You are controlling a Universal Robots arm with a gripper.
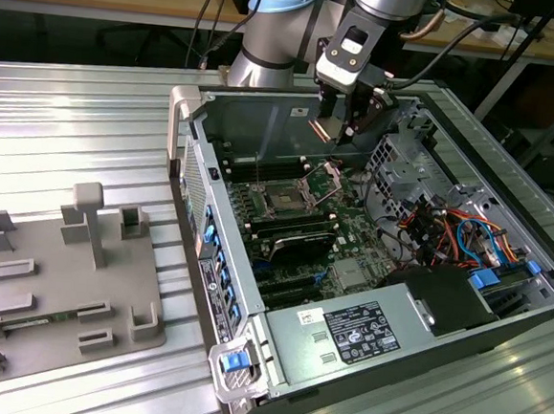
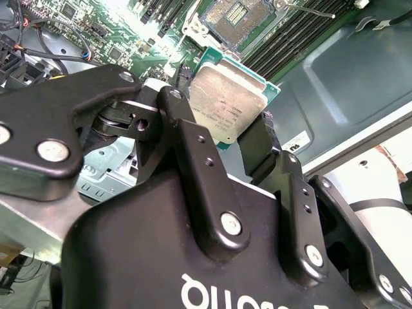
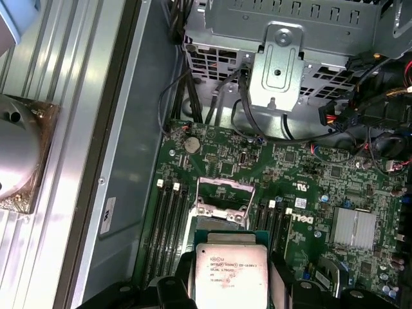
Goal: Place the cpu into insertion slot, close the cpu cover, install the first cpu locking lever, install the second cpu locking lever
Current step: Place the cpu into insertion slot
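**Cpu carried above the open socket.** The cpu (image 2: 228, 106), a flat square chip with a silvery-tan face, hangs in the air inside the computer case (image 1: 184, 113). It is clamped along two opposite edges between the black fingers (image 2: 193, 154) of the gripper (image 2: 217, 114), which is closed on it. In the exterior view the insertion slot (image 1: 284, 200) lies at about 7 o'clock from the chip, well apart from it. Its dark centre is bare, and the cpu cover (image 1: 324, 179) appears to stand raised at the slot's 1 o'clock edge. Long black memory slots (image 1: 289, 237) flank the socket on the green motherboard (image 1: 351, 237). A grey fixture plate (image 1: 50, 285) rests on the ribbed table (image 1: 74, 105) at 9 o'clock from the case. By judgement, the first step, placing the cpu, is in hand and nothing is seated yet. That step calls for squaring the chip to the socket rim, centring it, and setting it down flat, clear of the raised cover.
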